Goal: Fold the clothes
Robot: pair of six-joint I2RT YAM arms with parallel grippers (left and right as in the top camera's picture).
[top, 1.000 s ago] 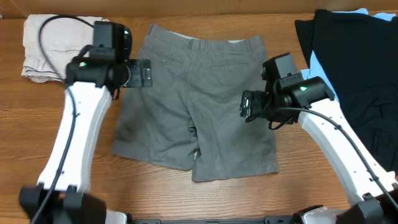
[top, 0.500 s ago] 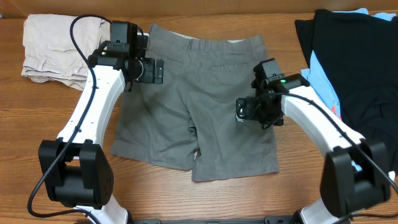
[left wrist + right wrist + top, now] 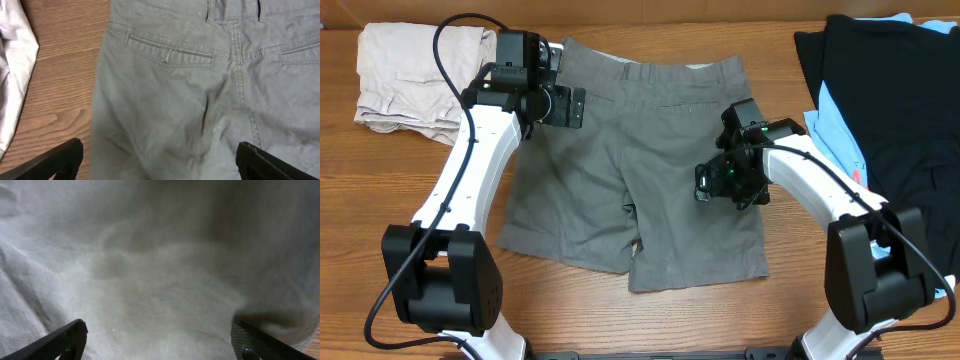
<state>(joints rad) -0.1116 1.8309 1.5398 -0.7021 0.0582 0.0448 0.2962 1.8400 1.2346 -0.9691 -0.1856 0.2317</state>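
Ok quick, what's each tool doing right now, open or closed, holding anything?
Left tool: open above the grey shorts, holding nothing.
Right tool: open, low over the shorts, holding nothing.

Overhead: fixed, straight down, set far back. It takes in the tabletop edge to edge, both arms, the whole grey shorts mid-frame, the beige garment at the far-left corner and the black garment along the right edge.

Left wrist: close, looking down on the shorts' waistband, slit back pocket and centre seam, with wood and beige cloth at left. The left gripper shows only spread fingertips in the bottom corners.

Right wrist: very close, blurred, almost all grey cloth. The right gripper fingertips sit wide apart in the bottom corners.

Shared: overhead and left wrist both show the pocket and waistband; overhead puts the right wrist over the shorts' right leg.
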